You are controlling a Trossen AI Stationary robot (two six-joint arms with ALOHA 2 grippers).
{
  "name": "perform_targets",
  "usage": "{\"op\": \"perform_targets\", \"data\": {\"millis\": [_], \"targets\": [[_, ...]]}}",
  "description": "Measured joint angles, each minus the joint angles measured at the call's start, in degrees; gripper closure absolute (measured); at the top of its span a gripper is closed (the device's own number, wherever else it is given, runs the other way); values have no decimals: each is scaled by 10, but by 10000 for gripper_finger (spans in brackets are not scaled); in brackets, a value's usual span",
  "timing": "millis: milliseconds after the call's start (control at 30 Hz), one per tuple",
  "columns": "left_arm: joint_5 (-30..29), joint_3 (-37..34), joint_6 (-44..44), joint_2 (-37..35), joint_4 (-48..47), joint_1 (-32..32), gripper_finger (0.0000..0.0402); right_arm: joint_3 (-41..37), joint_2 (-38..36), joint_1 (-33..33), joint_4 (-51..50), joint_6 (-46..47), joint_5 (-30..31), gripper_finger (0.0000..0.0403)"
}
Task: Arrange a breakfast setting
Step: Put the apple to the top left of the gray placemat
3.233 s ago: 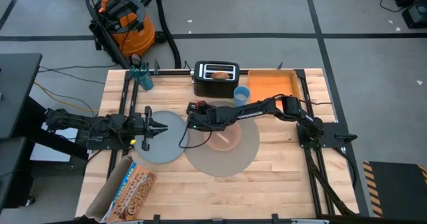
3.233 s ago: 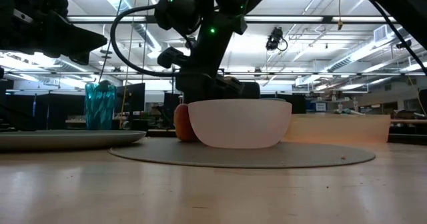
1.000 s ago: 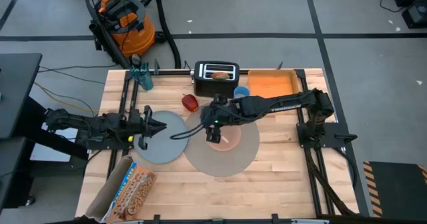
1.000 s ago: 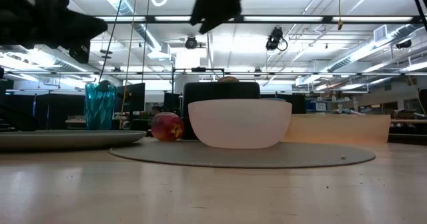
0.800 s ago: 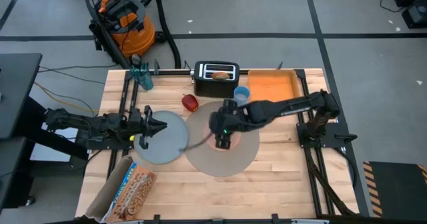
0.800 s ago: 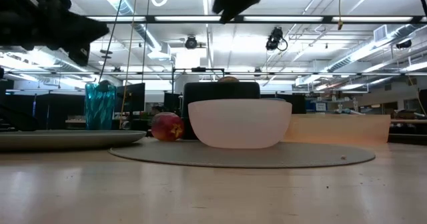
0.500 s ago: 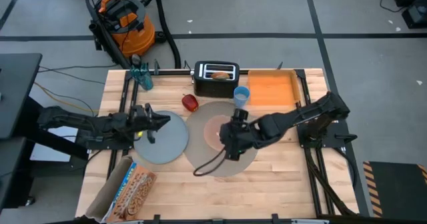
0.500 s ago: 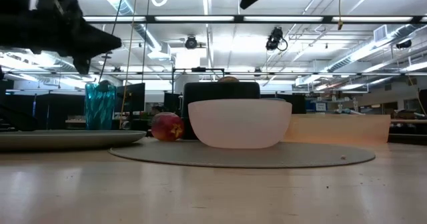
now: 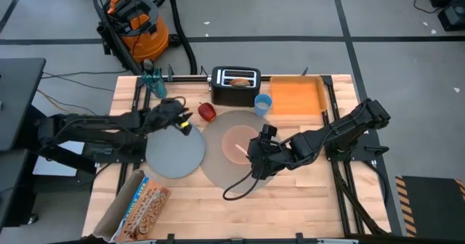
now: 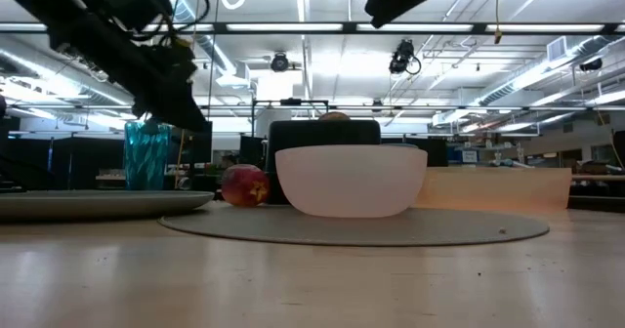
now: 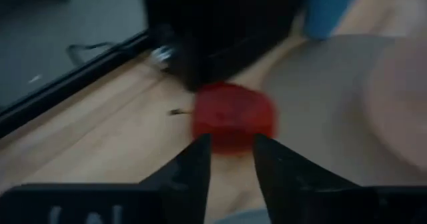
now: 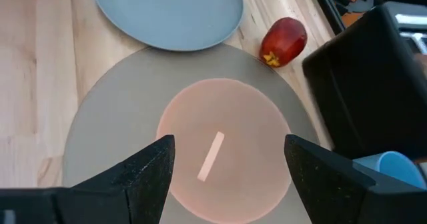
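A red apple (image 9: 207,112) lies on the bare table between the black toaster and the large grey mat (image 9: 218,173). My left gripper (image 11: 230,151) hangs just short of the apple (image 11: 233,117), its fingers a little open and touching nothing. The pink bowl (image 9: 240,142) stands on the mat with the spoon (image 12: 211,156) lying in it. The grey-blue plate (image 9: 174,151) lies left of the mat. My right gripper (image 12: 230,164) hovers wide open above the mat's near right part (image 9: 256,163). The blue cup (image 9: 263,103) stands by the toaster, and the bagel (image 9: 238,82) sticks out of a toaster slot.
The black toaster (image 9: 235,86) stands at the far edge, with an orange tray (image 9: 296,96) to its right. A teal glass (image 9: 154,84) stands at the far left. A printed box (image 9: 142,204) lies at the near left corner. The right arm's cable loops over the mat's near edge.
My left gripper has swung from above the plate's left side toward the far right, up to the apple, and now points down at a slant. My right gripper has drawn back from over the bowl toward the table's near right. The apple has shifted a little to the left, while the bowl and plate have kept still.
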Motion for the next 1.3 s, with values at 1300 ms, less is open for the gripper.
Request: {"op": "perform_targets", "data": {"millis": [1300], "targets": [[181,11,176,247,178,73,246,-11,-2,-6,2,29,-40,112]]}}
